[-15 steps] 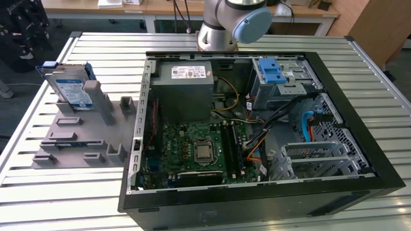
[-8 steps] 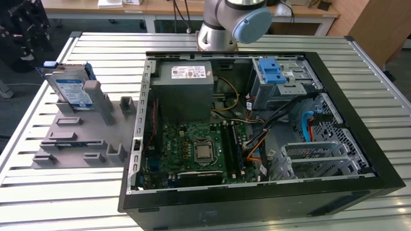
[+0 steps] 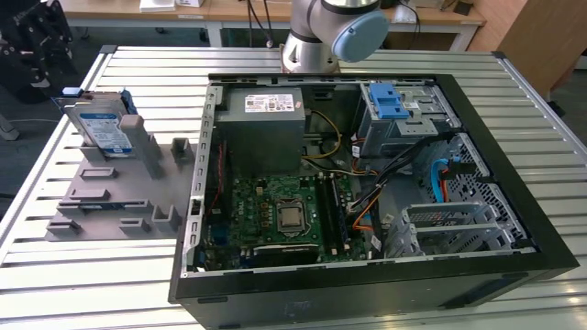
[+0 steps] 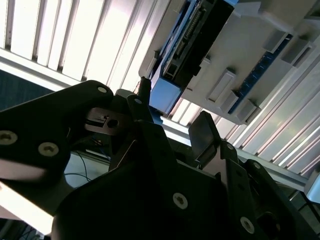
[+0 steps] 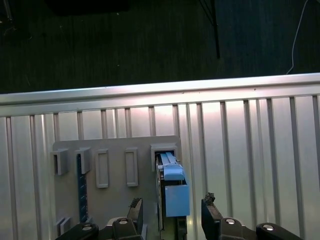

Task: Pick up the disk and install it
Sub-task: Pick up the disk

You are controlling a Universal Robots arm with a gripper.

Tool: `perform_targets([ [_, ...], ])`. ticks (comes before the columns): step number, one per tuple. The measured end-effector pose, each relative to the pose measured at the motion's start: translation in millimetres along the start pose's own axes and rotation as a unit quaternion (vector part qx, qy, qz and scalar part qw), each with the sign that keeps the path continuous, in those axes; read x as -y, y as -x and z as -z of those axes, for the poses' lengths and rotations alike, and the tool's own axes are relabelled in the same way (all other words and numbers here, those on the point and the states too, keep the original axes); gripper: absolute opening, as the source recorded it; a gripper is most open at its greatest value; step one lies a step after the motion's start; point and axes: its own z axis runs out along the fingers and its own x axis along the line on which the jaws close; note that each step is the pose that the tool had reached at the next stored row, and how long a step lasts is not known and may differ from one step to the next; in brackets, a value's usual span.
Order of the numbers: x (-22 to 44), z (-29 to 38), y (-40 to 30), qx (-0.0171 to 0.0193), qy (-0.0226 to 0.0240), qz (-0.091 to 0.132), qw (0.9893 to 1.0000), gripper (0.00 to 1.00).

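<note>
Disk (image 3: pixel 101 130) upright in holder (image 3: pixel 110 199), just beyond wide-spread gripper (image 5: pixel 171 209)

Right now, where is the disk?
In the exterior view the disk stands upright in the grey holder on the exterior view's left, beside the open computer case.

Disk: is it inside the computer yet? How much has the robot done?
Nothing looks done: the disk stands in the grey holder, outside the computer case. In hand: the gripper, open, is lined up with it, not gripping. Left: both picking up and installing.
</note>
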Motion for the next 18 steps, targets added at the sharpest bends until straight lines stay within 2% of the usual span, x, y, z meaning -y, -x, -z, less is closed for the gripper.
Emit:
perform_targets([
  [18,0.0,-6.1,-0.1,0.0,0.0001,-0.006,1.0,0.58],
])
